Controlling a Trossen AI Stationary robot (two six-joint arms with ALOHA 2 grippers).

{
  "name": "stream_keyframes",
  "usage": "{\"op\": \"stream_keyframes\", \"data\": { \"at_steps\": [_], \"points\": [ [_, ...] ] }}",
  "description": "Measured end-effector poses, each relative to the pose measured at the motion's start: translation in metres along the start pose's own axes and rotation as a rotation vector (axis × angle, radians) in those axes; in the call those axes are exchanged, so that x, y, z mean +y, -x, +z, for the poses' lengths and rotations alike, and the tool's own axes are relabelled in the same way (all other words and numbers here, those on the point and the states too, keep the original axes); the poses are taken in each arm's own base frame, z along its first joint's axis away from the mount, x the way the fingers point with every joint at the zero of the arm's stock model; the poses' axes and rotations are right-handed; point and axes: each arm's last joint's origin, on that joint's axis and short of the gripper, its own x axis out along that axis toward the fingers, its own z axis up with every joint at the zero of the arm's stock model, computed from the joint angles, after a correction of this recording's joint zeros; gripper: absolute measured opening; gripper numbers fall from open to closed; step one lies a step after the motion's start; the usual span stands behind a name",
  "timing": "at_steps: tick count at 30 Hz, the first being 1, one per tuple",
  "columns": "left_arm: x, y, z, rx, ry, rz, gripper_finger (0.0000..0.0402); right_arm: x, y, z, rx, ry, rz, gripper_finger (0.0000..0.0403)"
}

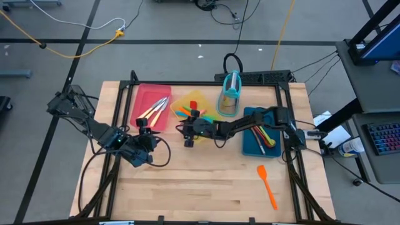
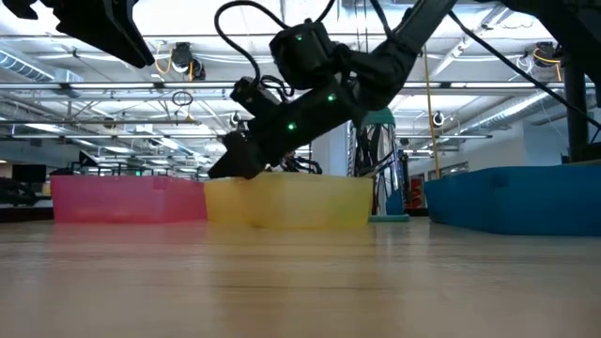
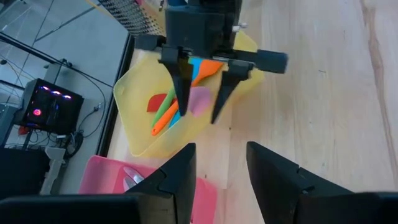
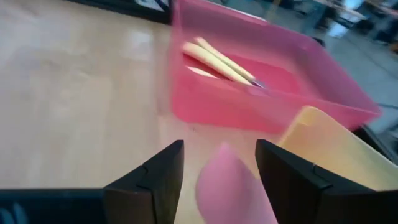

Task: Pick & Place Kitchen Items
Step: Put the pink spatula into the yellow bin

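Sorting looked mostly done. On the worktop (image 1: 206,187) only an orange spatula (image 1: 267,185) lay loose. The blue tray (image 1: 250,147) held several coloured utensils, the red tray (image 1: 147,94) cream-handled knives (image 1: 152,111), the yellow tray (image 1: 181,102) orange, green and blue pieces. The right claw (image 1: 189,139), beside the yellow tray, was closing on a pink spatula (image 4: 233,186). The left claw (image 1: 145,127) hung spread nearby, holding nothing.
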Motion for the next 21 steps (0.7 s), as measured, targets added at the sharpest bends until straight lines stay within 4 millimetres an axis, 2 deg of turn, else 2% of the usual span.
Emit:
{"op": "stream_keyframes", "data": {
  "at_steps": [3, 7, 16, 21],
  "points": [
    [0.0000, 0.0000, 0.0000, 0.000, 0.000, 0.000, 0.0145, -0.0027, 0.0001, -0.0018, 0.035, 0.025, -0.097, 0.0187],
    [0.0000, 0.0000, 0.0000, 0.000, 0.001, 0.000, 0.0145, -0.0045, 0.0009, -0.0023, 0.047, 0.050, -0.108, 0.0155],
    [0.0000, 0.0000, 0.0000, 0.000, 0.007, 0.000, 0.0145, -0.0047, 0.0023, -0.0006, 0.054, 0.055, -0.156, 0.0017],
    [0.0000, 0.0000, 0.0000, 0.000, 0.012, 0.000, 0.0145, 0.0021, 0.0048, 0.0014, 0.057, 0.090, -0.182, 0.0012]
  ]
}}
